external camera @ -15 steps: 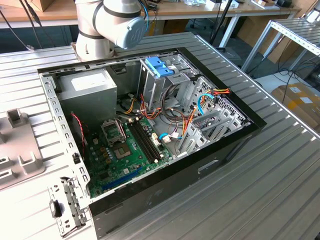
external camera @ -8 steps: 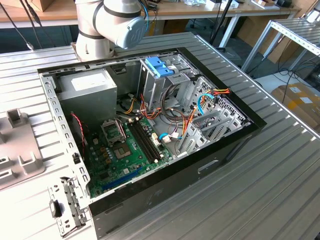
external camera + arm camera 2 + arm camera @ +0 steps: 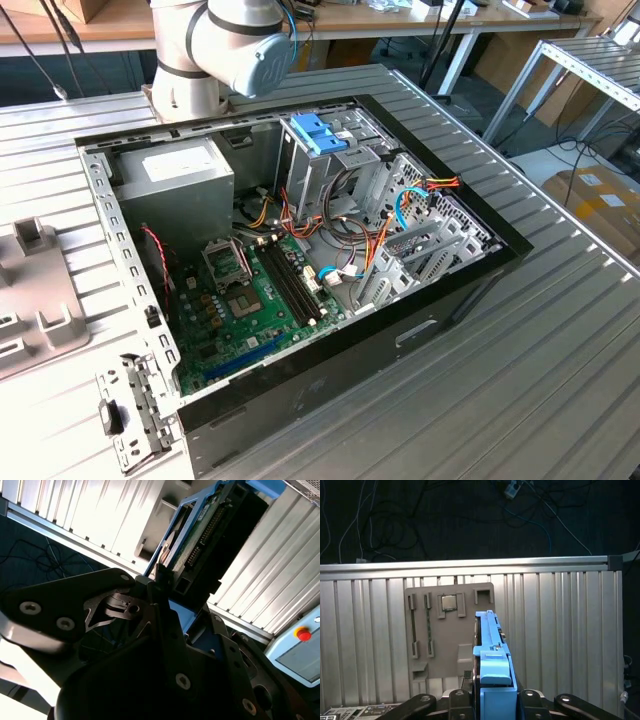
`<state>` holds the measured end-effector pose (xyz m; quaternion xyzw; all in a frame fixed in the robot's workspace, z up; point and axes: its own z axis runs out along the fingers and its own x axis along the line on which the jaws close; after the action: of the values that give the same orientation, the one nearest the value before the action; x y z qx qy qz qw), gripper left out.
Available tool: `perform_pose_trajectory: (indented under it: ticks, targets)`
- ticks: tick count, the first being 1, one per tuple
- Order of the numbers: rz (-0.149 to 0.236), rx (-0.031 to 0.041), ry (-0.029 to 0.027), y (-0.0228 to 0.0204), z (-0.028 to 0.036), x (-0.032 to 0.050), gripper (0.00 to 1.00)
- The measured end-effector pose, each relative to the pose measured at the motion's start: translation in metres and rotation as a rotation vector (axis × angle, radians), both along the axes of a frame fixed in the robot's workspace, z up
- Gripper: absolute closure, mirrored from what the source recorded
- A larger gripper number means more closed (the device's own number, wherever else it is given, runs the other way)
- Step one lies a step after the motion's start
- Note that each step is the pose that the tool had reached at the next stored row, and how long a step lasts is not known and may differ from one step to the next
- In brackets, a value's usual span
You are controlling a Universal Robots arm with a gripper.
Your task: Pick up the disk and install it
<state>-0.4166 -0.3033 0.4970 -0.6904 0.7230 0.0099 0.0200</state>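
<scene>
— Where's the exterior view?

— High and off to one side, angled down at the open computer case (image 3: 300, 260) on the ribbed table (image 3: 560, 380), my arm (image 3: 220, 50) at the far edge.

— Your wrist cameras?

— Both close along my gripper (image 3: 492, 700). Both wrist views share the disk (image 3: 492, 650) and table slats.

arm (image 3: 215, 45): pale grey rounded joint housings, light-blue end cap — blue cable beside it
tool (image 3: 165, 630): black linkage plates — silver screw heads

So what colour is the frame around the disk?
Bright blue plastic frame, best in the first wrist view.
</scene>
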Motion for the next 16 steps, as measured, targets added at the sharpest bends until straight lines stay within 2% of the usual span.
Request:
perform_pose_trajectory:
  ticks: [16]
  targets:
    - [0.000, 0.0000, 0.0000, -0.0019, 0.0000, 0.0080, 0.63]
